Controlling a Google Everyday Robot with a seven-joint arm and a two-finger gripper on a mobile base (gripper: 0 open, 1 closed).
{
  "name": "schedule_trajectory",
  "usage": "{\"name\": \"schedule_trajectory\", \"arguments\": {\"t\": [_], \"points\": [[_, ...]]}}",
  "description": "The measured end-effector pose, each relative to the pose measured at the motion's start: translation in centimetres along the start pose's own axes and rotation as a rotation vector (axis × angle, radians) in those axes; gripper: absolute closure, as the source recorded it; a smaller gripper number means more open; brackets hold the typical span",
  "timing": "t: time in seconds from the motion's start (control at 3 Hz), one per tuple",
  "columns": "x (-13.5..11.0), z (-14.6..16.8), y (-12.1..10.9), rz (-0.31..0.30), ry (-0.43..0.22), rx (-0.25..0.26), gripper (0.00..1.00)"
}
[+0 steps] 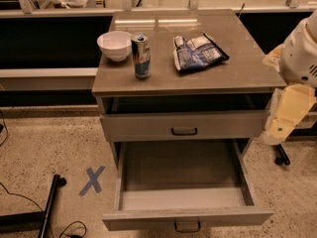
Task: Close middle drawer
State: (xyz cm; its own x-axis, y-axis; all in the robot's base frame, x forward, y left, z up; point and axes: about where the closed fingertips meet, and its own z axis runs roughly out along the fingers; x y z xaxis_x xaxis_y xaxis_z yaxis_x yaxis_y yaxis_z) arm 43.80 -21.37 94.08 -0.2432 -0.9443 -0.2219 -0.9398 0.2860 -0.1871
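The middle drawer [183,180] is a pale grey wood-grain box, pulled far out of the cabinet and empty. Its low front panel [148,221] faces me at the bottom edge, with a small black loop handle [187,226]. Above it is another drawer front [148,125] with its own black handle, with a dark gap over it. My arm comes in at the right edge. My gripper [286,117] hangs as a cream-coloured piece beside the cabinet's right side, level with the upper drawer front and apart from the open drawer.
On the cabinet top [247,63] stand a white bowl [114,44], a drink can [141,56] and a blue snack bag [197,52]. A blue tape X [92,180] marks the speckled floor at the left. A black stand leg [47,209] and cables lie at the bottom left.
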Motion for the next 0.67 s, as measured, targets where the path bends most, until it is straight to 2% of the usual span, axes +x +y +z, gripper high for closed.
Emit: {"name": "schedule_trajectory", "arguments": {"t": [0.33,0.67], "points": [[-1.5,2.3,3.6,-0.036,-0.08,-0.015,0.0],[-0.2,8.1,7.5,-0.004,-0.174,-0.045,0.0]]}}
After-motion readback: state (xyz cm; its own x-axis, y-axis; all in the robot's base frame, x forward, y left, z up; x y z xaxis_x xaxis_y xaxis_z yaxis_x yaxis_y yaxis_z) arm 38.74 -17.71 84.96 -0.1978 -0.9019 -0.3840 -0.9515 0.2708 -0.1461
